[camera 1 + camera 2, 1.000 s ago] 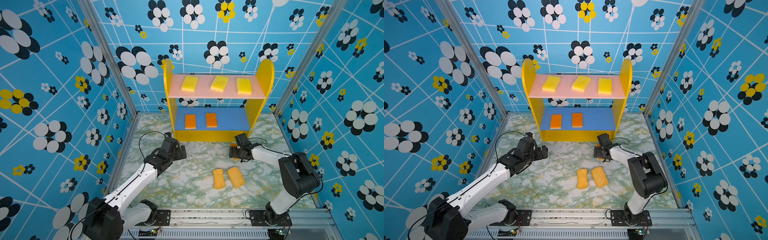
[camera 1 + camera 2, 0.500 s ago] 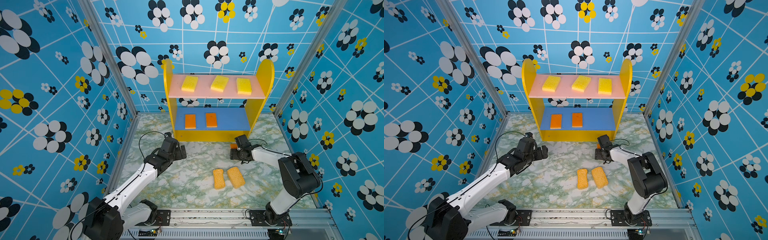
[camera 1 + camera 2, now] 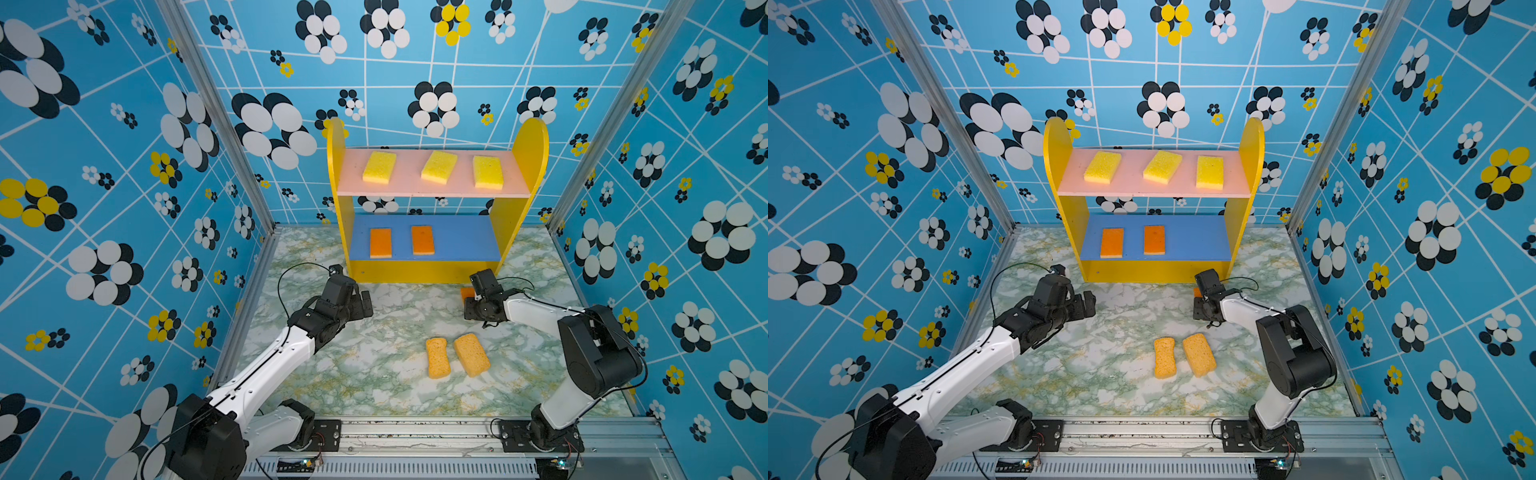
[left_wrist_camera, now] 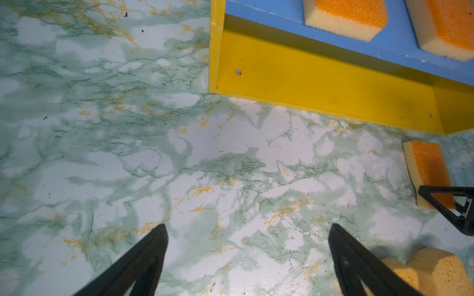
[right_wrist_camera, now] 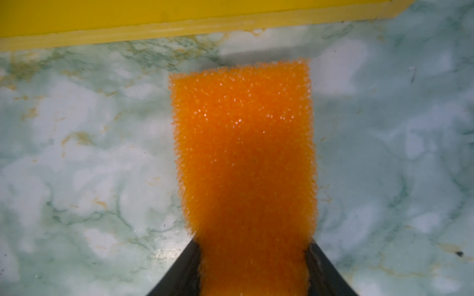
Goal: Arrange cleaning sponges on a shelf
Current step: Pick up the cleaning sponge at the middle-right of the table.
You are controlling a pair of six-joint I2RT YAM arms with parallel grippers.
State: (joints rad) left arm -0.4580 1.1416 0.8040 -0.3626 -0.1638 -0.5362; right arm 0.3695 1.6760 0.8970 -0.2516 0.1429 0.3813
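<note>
Sponge count: three yellow sponges [image 3: 434,167], three orange sponges [image 3: 402,242], two tan porous sponges [image 3: 454,355]. The shelf [image 3: 521,195], upper centre of frame, carries the yellow three on its pink upper board [image 3: 409,187] and two orange on its blue lower board [image 3: 461,243]. The third orange sponge [image 5: 243,153] lies on the bench [image 3: 386,378], right of centre, clamped by the right end effector [image 5: 252,258]. The left end effector [image 4: 247,241] is fully spread, empty.

surface: green-white marble tabletop [image 3: 374,374] | walls: blue flowered panels [image 3: 104,166] | front: aluminium rail [image 3: 415,436]
</note>
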